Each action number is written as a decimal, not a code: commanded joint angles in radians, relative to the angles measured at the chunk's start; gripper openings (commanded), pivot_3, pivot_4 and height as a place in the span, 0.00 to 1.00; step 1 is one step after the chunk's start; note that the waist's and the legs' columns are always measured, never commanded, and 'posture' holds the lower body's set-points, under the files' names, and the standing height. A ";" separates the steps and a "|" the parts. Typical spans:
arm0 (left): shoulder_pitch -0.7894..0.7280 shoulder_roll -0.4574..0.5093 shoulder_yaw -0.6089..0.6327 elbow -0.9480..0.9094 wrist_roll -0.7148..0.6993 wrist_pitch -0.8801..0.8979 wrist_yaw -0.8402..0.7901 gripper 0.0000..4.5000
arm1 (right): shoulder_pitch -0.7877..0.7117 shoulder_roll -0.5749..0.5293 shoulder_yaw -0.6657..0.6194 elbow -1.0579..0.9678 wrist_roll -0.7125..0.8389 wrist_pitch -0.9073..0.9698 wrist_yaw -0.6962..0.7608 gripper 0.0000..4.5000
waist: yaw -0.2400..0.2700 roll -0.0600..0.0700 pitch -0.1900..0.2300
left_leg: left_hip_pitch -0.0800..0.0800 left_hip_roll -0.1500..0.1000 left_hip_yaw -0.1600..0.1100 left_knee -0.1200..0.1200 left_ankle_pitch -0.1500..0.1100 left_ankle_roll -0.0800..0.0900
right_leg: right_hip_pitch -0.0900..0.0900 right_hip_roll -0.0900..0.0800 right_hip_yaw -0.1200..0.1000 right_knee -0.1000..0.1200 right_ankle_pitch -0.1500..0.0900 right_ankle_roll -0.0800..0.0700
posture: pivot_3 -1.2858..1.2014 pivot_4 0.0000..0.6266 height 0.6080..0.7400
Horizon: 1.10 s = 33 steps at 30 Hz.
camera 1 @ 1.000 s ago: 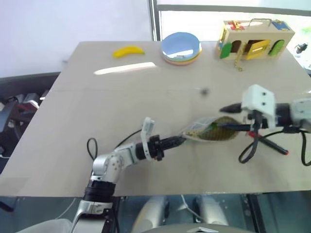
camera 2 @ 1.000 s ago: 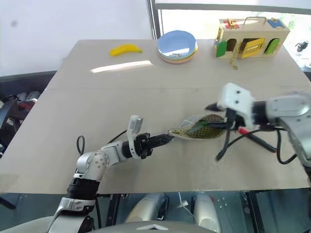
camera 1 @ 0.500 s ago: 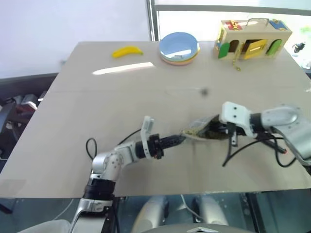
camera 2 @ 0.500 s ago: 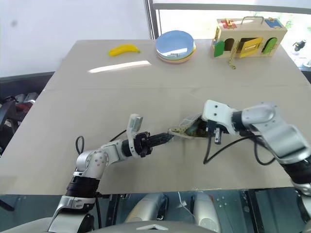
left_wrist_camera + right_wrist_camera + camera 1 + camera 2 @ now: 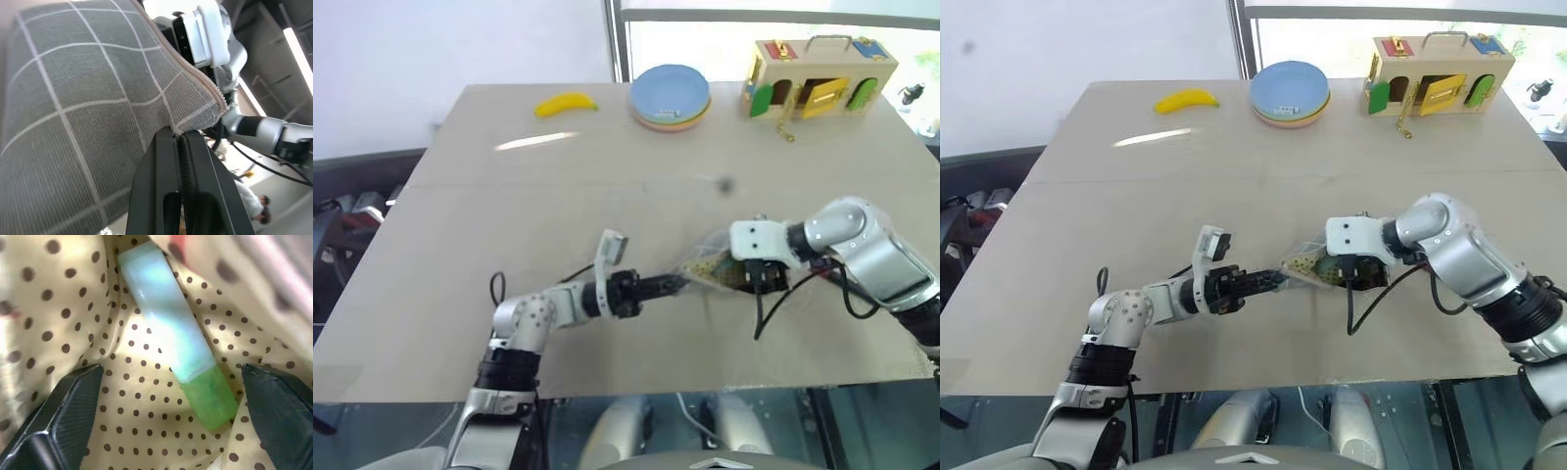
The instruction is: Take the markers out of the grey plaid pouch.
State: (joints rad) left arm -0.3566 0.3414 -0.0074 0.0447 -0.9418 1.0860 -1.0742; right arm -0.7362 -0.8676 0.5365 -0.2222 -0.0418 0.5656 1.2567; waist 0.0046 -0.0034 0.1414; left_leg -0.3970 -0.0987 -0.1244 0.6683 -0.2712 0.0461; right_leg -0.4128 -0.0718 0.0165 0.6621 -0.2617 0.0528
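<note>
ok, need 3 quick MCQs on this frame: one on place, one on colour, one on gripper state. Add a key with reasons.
1. Where is the right gripper?
A. inside the grey plaid pouch
B. over the plates
C. at the banana

2. What colour is the marker between its fingers?
A. red
B. pale green
C. black

3. How does the left gripper stand?
A. wide open
B. shut on the pouch's edge
C. shut on a marker

Key: A, dotted lining surrounds its fingers; B, green body shows; B, fingers pinch the tan-edged mouth.

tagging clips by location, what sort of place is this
Probably an indoor test room or lab, not a home: a plain table by a window, set with practice props such as a toy banana, stacked plates and a wooden latch box.
</note>
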 commanded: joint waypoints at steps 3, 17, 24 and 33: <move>-0.031 -0.019 0.027 0.068 -0.038 0.033 -0.023 0.00 | -0.055 0.020 0.080 -0.001 -0.052 0.023 0.097 0.98 | 0.000 0.000 0.000 | 0.000 0.000 0.000 0.000 0.000 0.000 | 0.000 0.000 0.000 0.000 0.000 0.000 | 0.52 0.24 1.00; -0.061 -0.060 0.031 0.151 0.002 0.015 -0.023 0.00 | -0.049 0.130 0.187 0.240 -0.202 -0.070 0.119 0.71 | -0.012 -0.009 -0.007 | 0.006 0.000 -0.001 0.001 0.000 0.000 | 0.006 0.000 -0.001 0.000 0.000 0.000 | 0.52 0.24 1.00; -0.048 -0.065 0.046 0.142 -0.001 0.009 -0.008 0.00 | -0.024 0.105 0.119 0.199 -0.196 -0.088 0.116 0.20 | -0.015 -0.009 -0.007 | 0.018 0.000 -0.001 0.000 0.000 0.000 | 0.018 0.000 -0.001 0.000 0.000 0.000 | 0.52 0.24 1.00; -0.008 -0.055 0.050 0.060 0.030 -0.086 0.005 0.00 | -0.020 0.030 -0.094 0.030 -0.105 0.033 0.084 0.20 | -0.014 -0.008 -0.005 | 0.010 0.000 -0.002 -0.001 0.000 0.000 | 0.009 -0.001 -0.001 0.000 0.000 0.000 | 0.52 0.24 1.00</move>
State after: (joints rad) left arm -0.3751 0.2827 0.0169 0.1587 -0.9109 1.0382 -1.0661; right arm -0.7584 -0.8097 0.5152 -0.1237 -0.1735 0.5513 1.3396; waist -0.0092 -0.0112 0.1359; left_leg -0.3884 -0.0992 -0.1264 0.6673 -0.2713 0.0457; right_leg -0.4049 -0.0725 0.0156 0.6622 -0.2615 0.0527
